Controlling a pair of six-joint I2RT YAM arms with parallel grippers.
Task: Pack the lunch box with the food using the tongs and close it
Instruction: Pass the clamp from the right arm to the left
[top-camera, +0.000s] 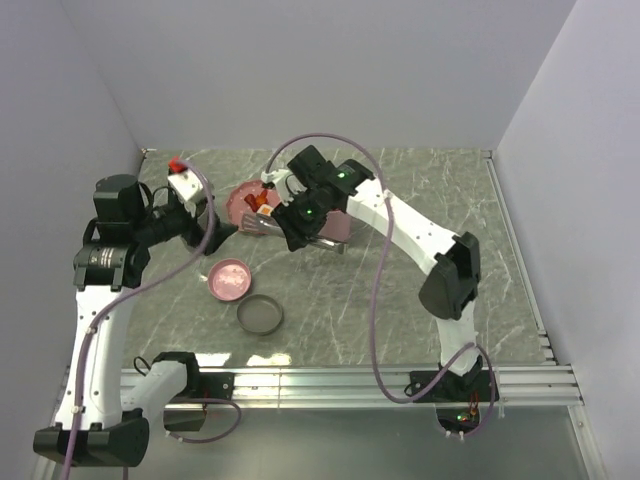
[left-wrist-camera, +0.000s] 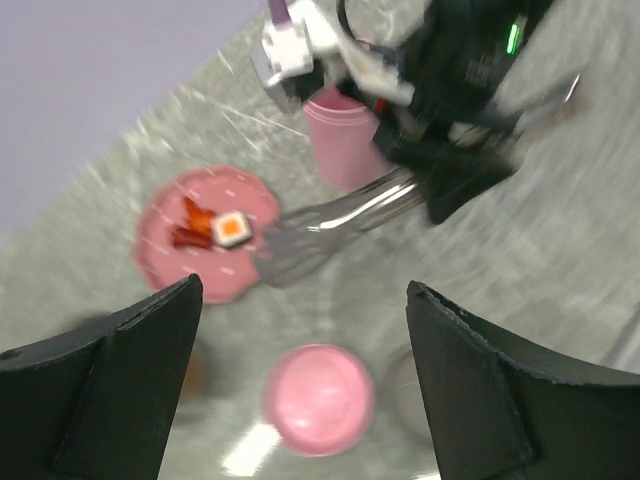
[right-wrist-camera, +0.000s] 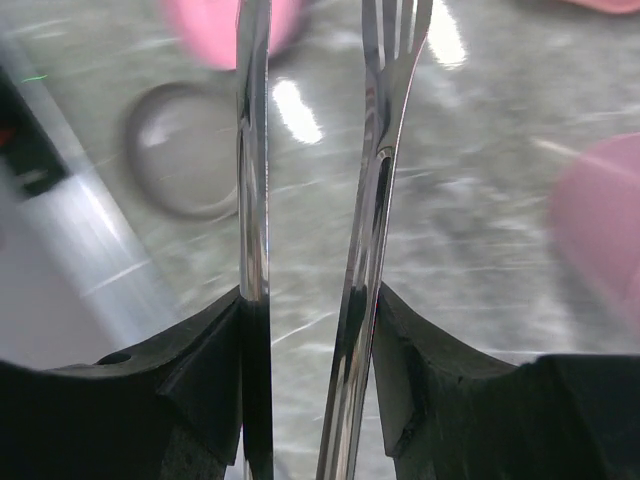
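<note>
- My right pincer (right-wrist-camera: 310, 300) is clamped on the tongs (right-wrist-camera: 252, 150). It presses both arms only partway, so the tips stand apart, ready to straddle a piece.
- In the left wrist view the tong tips sit at the edge of the pink plate (left-wrist-camera: 165, 265), just short of the food (left-wrist-camera: 215, 228). The red-orange strips and the white cube with an orange top all lie on the plate; nothing is packed yet.
- My left pincer (left-wrist-camera: 302, 295) hangs with its jaws wide apart and holds nothing. I read it as standing by near the plate, out of the tongs' way.
- A round pink container (top-camera: 230, 280) sits open on the table (top-camera: 420, 190), with a grey lid (top-camera: 260, 315) just beside it. I take this for the lunch box, set near for a short carry.
- A taller pink cup (left-wrist-camera: 345, 140) stands behind the right arm.
</note>
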